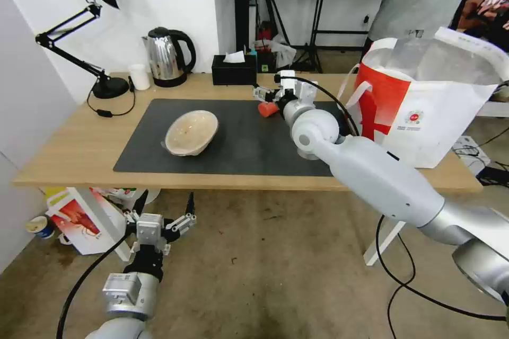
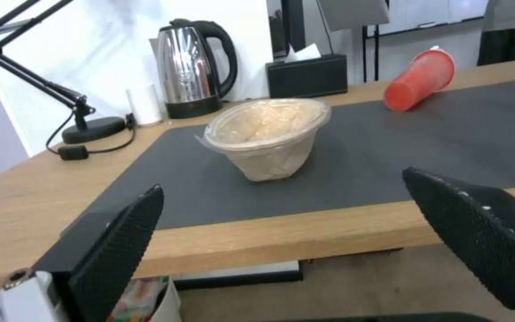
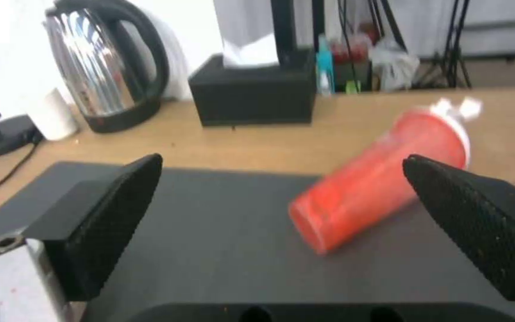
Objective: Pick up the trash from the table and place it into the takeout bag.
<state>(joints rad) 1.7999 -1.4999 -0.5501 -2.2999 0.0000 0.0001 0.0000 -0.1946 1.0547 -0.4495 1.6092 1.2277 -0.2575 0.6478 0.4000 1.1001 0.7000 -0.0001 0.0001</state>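
Two pieces of trash lie on the dark mat point(image 1: 238, 153) of the table point(image 1: 69, 153). One is a shallow beige bowl point(image 1: 191, 132) point(image 2: 268, 134), tilted, at the mat's left. The other is a red cup point(image 1: 268, 109) point(image 3: 377, 179) point(image 2: 420, 80) with a white lid, lying on its side at the far middle. My right gripper point(image 1: 268, 96) point(image 3: 281, 163) hovers open well above the cup, not touching. My left gripper point(image 1: 165, 200) point(image 2: 282, 181) hangs open in front of the table's front edge, facing the bowl. The takeout bag point(image 1: 424, 100) stands open at the table's right end.
Along the far edge stand a black desk lamp point(image 1: 101, 85), a small white cup point(image 1: 139, 77), a steel kettle point(image 1: 167, 55) and a black tissue box point(image 1: 233, 69). A red-and-white bag point(image 1: 79, 220) sits on the floor under the table's left end. Cables trail by the right leg.
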